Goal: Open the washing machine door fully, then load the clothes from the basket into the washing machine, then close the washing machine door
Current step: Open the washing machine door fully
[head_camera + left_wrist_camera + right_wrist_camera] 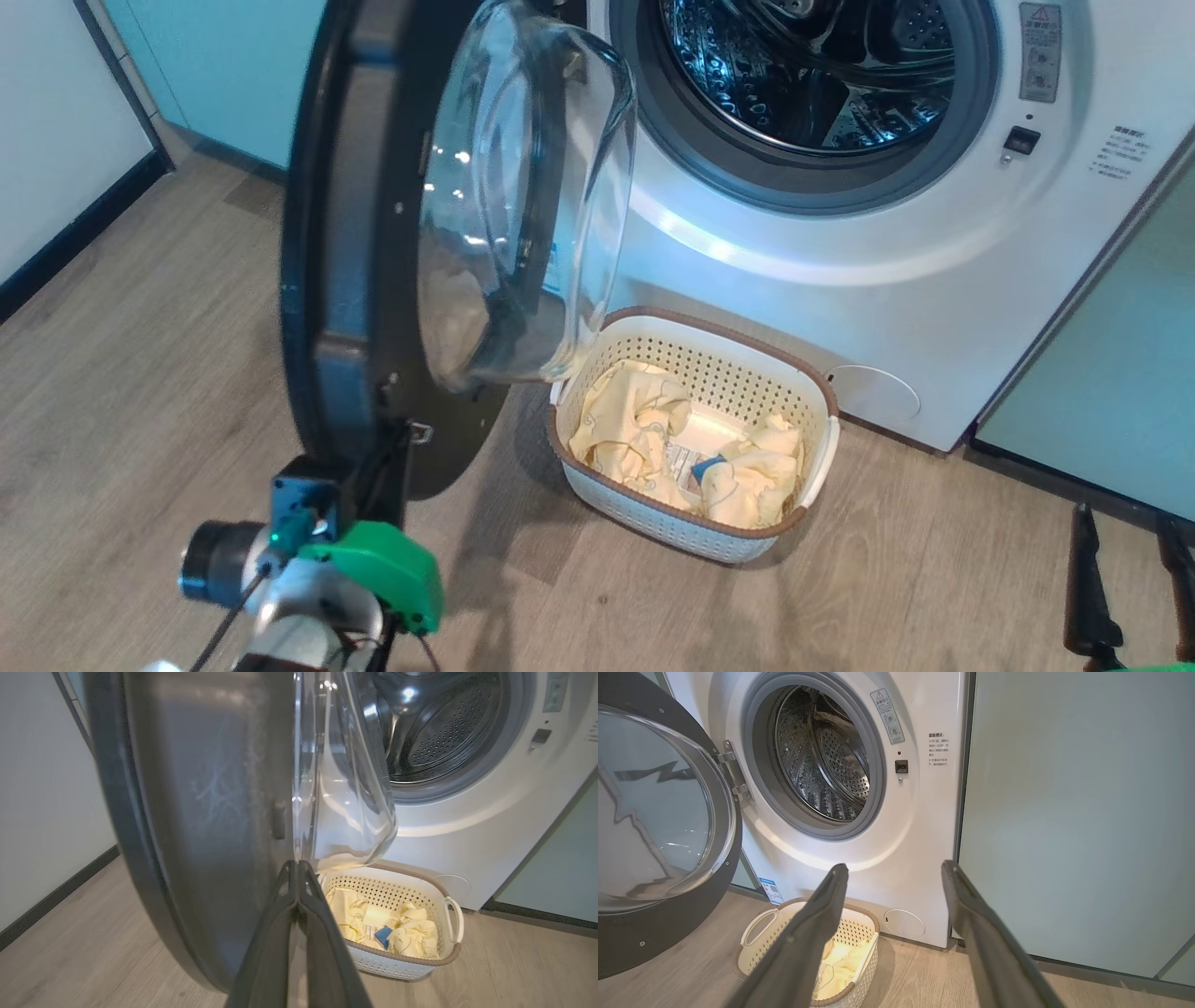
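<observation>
Door-opening is judged in hand: the washing machine door (345, 233) is half swung, touched by the left gripper (296, 870), closed on nothing; the right gripper (894, 865) is spread, empty. The clothes (635, 420) are seen in the basket (653, 527) on the floor below it; further outward pushing is needed.

head view looks down, both wrist views face the washing machine (901, 826) from low, all sharing the basket (709, 369).

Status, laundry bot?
Left hand shut, at inner rim of washing machine door. Right hand open, empty. Clothes in basket, door open beside it.
</observation>
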{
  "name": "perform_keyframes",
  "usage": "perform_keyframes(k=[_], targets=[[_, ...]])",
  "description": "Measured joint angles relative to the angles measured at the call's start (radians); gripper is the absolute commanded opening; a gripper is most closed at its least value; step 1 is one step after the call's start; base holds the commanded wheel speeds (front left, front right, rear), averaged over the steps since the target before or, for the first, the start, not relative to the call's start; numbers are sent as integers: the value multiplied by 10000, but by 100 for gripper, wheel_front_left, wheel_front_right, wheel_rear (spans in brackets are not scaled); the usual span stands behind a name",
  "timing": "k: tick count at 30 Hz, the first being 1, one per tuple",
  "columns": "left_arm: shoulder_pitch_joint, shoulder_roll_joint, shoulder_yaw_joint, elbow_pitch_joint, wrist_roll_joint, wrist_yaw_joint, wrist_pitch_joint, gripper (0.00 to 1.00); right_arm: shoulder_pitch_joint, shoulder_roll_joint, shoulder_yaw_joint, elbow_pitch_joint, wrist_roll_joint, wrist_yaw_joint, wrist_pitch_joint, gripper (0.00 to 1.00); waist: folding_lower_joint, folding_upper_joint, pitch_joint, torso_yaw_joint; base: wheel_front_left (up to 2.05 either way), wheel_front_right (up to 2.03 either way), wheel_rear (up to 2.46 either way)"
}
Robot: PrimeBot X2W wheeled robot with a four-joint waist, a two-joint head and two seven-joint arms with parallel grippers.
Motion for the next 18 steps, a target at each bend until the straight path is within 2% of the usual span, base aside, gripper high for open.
perform_keyframes(k=[18], targets=[[-662, 374, 1062, 2360, -349, 77, -1753, 0, 12, 6, -15, 6, -23, 0, 0, 100, 0, 0, 225, -115, 0, 0, 0]])
